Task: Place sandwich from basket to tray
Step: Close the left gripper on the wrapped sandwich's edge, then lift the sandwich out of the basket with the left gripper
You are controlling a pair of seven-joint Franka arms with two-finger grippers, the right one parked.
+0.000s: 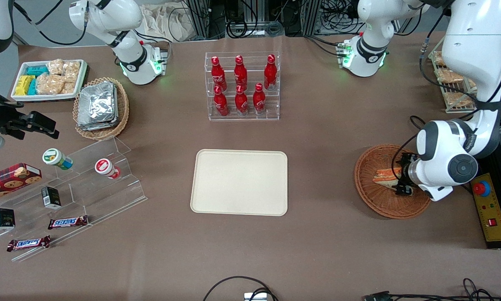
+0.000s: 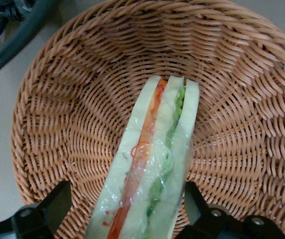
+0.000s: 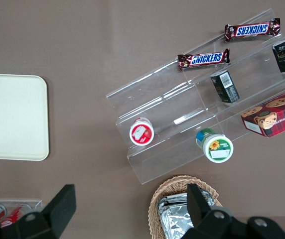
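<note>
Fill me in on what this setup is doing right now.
The left arm has its gripper down inside the basket, fingers open on either side of the wrapped sandwich, which lies on the wicker. Nothing shows it lifted yet. The tray sits at mid-table, toward the parked arm's end from the basket, with nothing on it. So the sandwich is yet to be grasped and carried over to it.

The brown tabletop [image 1: 317, 138] carries the cream tray [image 1: 239, 182] at its middle, the reddish wicker basket [image 1: 369, 190] toward the working arm's end beneath the pincer [image 1: 402, 184], a bottle rack [image 1: 242, 86] farther from the camera, and clear stepped shelves [image 1: 87, 184] toward the parked arm's end.
</note>
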